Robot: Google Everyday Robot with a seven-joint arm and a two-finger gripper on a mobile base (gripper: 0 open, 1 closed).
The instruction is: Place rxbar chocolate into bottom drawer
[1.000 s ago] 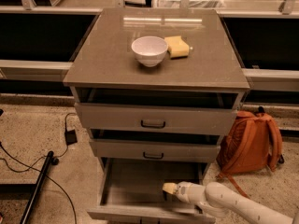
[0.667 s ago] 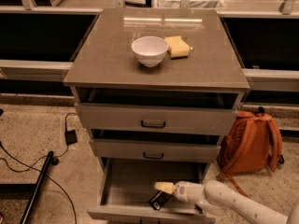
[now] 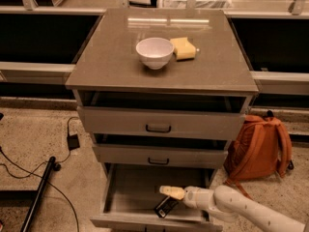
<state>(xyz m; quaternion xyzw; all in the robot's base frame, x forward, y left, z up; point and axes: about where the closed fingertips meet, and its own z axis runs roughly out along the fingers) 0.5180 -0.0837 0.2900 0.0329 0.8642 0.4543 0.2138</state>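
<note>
I am reaching my arm in from the lower right, forearm low and nearly level, with my gripper hanging inside the bottom drawer near its front. I cannot tell whether the gripper is clenched or released. One chocolate bar is lying aslant on the drawer floor just under the gripper; contact is unclear. Three drawers are standing pulled out, the bottom one farthest. One white bowl and one yellow sponge are sitting side by side on the desk. One orange backpack is leaning at the right. A second ago no bar was showing in the drawer; now it is lying there, and my gripper is sitting slightly further left.
</note>
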